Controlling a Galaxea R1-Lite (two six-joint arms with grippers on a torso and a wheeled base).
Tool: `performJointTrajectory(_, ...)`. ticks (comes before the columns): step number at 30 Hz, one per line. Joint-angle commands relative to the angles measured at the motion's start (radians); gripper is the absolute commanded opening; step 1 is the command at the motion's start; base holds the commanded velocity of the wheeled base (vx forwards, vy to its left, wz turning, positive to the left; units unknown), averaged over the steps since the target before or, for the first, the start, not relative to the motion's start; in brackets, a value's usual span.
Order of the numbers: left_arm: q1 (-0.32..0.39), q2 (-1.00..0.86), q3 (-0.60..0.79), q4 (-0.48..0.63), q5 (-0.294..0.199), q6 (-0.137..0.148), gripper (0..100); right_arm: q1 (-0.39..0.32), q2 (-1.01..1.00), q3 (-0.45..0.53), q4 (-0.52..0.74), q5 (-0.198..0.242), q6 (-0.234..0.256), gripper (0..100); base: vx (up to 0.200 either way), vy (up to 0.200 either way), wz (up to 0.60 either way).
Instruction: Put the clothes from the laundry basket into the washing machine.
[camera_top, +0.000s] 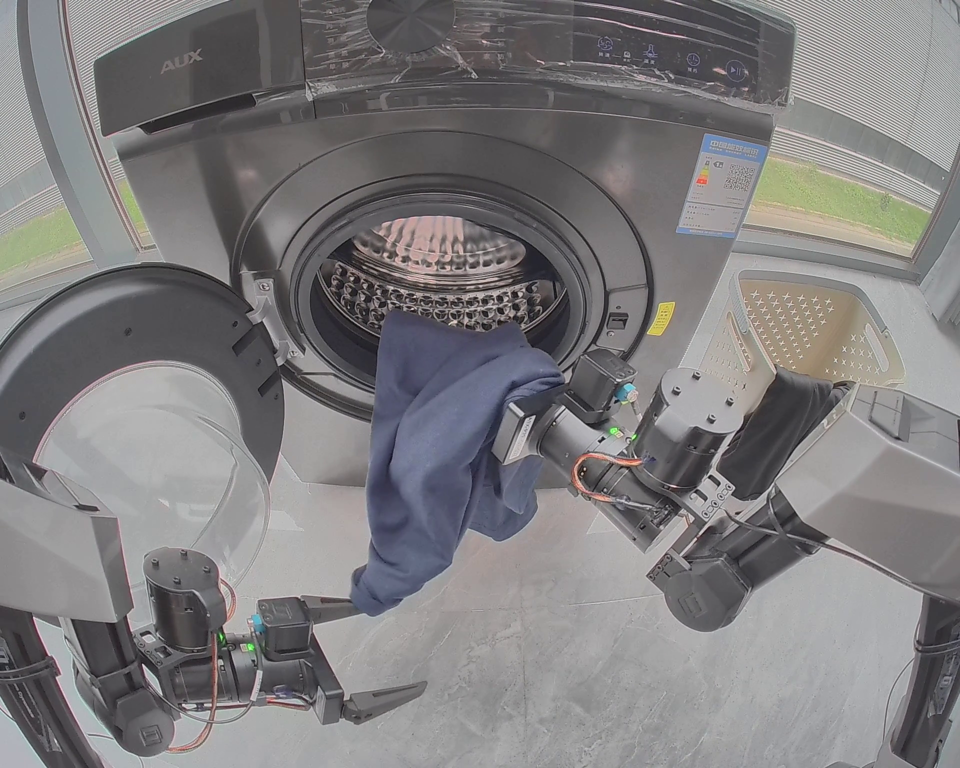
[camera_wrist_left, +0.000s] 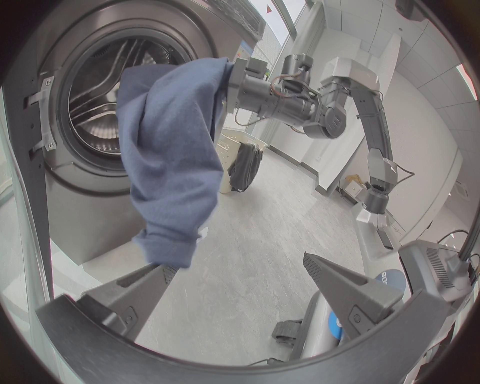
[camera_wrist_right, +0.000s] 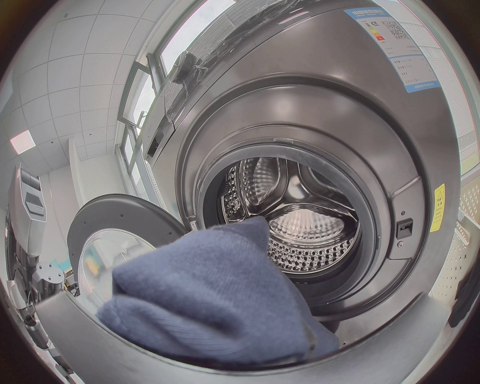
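Navy garment (camera_top: 430, 470) clamped in R end effector (camera_top: 500, 420), L end effector (camera_top: 390, 645) wide open below, empty

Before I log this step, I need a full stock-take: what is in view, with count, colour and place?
washing machine: one, dark grey, straight ahead
door: one, dark rim with clear window, swung open on the robot's left
blue garment: one, navy, hanging in front of the machine's opening
laundry basket: one, beige, on the floor to the right of the machine
black garment: one, black, draped over the basket's rim
label: one, blue and white, upper right of the machine's front
yellow sticker: one, beside the opening
floor: grey tiles
left gripper: one, black, open, low beneath the garment's hem
right gripper: one, holding the blue garment
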Motion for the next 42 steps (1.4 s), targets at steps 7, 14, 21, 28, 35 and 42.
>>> performJointTrajectory(7,0.007,0.021,0.026,0.0,0.0,0.012,100,-0.007,0.001,-0.009,-0.001,0.0,0.001,0,0.0,0.0,0.0)
performJointTrajectory(14,-0.002,-0.011,-0.144,-0.003,0.016,-0.025,100,0.015,0.006,0.004,-0.003,-0.001,0.004,0,0.0,0.0,0.0)
performJointTrajectory(21,-0.093,0.018,-0.322,-0.001,0.132,-0.141,100,0.03,0.014,0.009,-0.004,-0.001,0.008,0,0.0,0.0,0.0)
performJointTrajectory(28,-0.1,0.142,-0.492,-0.001,0.201,-0.16,100,0.07,0.044,0.012,-0.01,-0.015,0.017,0,0.0,0.0,0.0)
performJointTrajectory(35,-0.1,0.184,-0.546,-0.001,0.211,-0.163,100,0.076,0.046,0.007,-0.009,-0.018,0.018,0,0.0,0.0,0.0)
performJointTrajectory(42,-0.08,0.256,-0.629,0.0,0.287,-0.166,100,0.099,0.034,0.014,-0.007,-0.021,0.018,0,0.0,0.0,0.0)
